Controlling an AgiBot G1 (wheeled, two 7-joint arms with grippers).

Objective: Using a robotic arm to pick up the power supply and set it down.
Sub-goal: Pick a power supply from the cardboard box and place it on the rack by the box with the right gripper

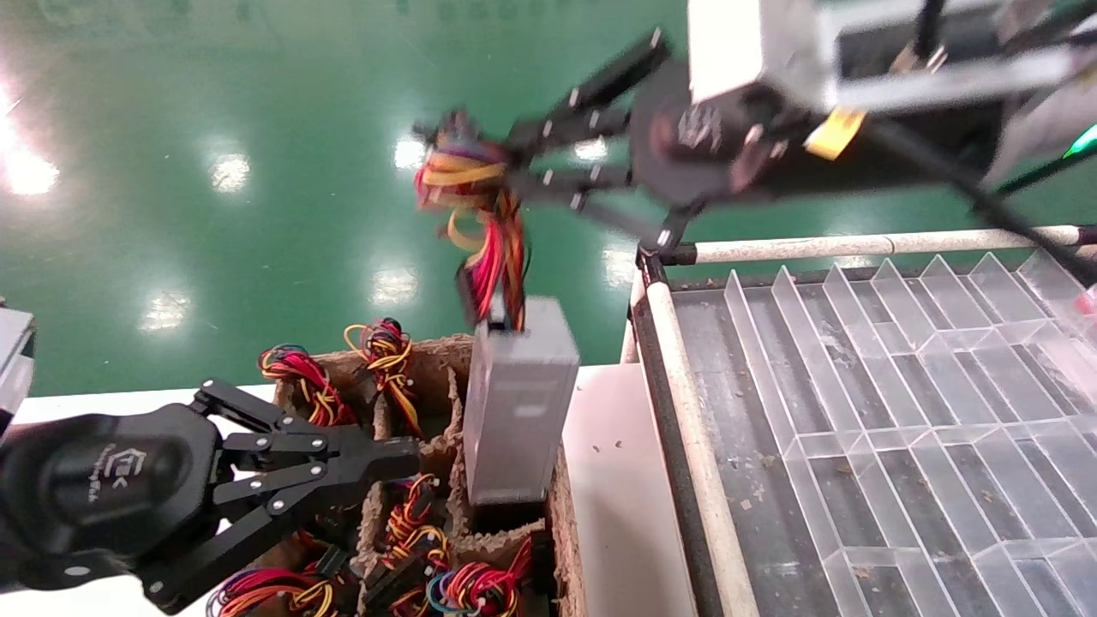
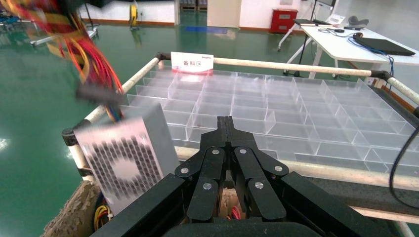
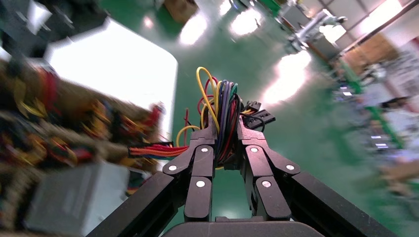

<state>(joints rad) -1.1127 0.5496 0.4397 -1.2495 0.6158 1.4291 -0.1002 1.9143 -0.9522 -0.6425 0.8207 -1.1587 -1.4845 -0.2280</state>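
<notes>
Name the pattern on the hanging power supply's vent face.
Rows of small dark holes on the silver-grey power supply, clearest in the left wrist view.

right end effector point(image 1: 480, 163) | clamps wire bundle point(image 1: 476, 214) | power supply point(image 1: 518, 398) hangs above cardboard tray point(image 1: 561, 531)

Silver-grey power supply point(image 1: 518, 403), one face dotted with dark vent holes; its wires point(image 1: 480, 206) red, yellow, orange, purple. Black right pincer point(image 1: 480, 163). Glossy green floor point(image 1: 214, 128). Brown pulp tray point(image 1: 561, 523).

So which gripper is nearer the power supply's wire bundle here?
Right. The right gripper has its jaws clamped on the wire bundle, with the power supply hanging below. The left gripper is held up over the box, jaws shut, touching nothing.
</notes>
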